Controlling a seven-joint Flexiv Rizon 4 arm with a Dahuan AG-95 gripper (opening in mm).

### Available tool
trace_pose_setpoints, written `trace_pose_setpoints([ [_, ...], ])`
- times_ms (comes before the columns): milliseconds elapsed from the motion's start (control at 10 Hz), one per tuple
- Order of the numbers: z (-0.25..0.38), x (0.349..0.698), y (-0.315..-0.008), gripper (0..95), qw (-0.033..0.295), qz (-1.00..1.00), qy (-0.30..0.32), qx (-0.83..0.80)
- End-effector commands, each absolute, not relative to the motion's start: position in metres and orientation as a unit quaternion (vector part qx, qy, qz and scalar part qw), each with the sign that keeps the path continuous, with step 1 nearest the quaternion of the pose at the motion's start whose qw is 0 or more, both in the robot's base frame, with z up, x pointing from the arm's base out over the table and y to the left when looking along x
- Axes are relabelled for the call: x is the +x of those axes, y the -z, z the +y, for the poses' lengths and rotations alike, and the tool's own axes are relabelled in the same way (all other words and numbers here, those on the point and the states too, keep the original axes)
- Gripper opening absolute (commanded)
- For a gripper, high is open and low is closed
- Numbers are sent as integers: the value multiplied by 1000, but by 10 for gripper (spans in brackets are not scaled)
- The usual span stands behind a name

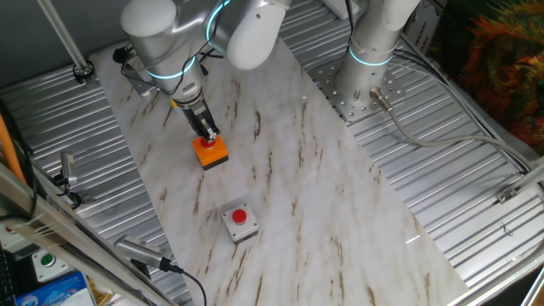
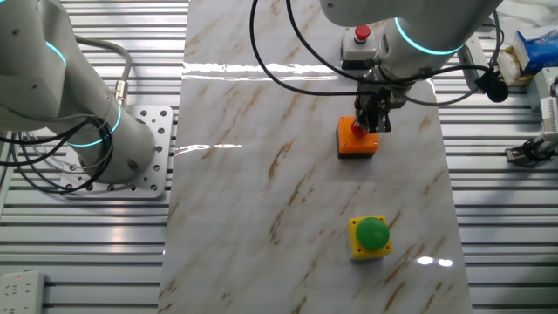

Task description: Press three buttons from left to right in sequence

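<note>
The three buttons stand in a row on the marble board (image 1: pixel 297 170). The orange box (image 1: pixel 211 153) (image 2: pixel 358 142) has my gripper (image 1: pixel 208 136) (image 2: pixel 370 125) down on top of it, fingertips together and touching its red button, which they mostly cover. The light-grey box with a red button (image 1: pixel 240 221) (image 2: pixel 361 38) stands free, partly behind my arm in the other fixed view. The yellow box with a green button (image 2: pixel 370 235) also stands free; in one fixed view my arm hides it.
A second arm's base (image 1: pixel 370 59) (image 2: pixel 87 113) is bolted beside the board. Ribbed metal table (image 1: pixel 459 187) surrounds the board. A white box with a green button (image 1: pixel 47 263) and blue packaging (image 1: pixel 51 293) lie off the board, with cables and clamps near the edges.
</note>
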State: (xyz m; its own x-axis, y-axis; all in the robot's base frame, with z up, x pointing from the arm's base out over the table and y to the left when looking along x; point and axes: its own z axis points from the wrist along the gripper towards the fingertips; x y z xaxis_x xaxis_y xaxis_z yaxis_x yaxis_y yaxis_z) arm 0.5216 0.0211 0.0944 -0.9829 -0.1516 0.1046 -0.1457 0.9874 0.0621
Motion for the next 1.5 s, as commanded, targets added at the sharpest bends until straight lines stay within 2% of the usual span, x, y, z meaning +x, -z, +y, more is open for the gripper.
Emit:
trace_pose_setpoints([
  [100,19,521,-92,0,53,-995,29,77],
  [1500,20,526,-70,0,45,-996,19,78],
])
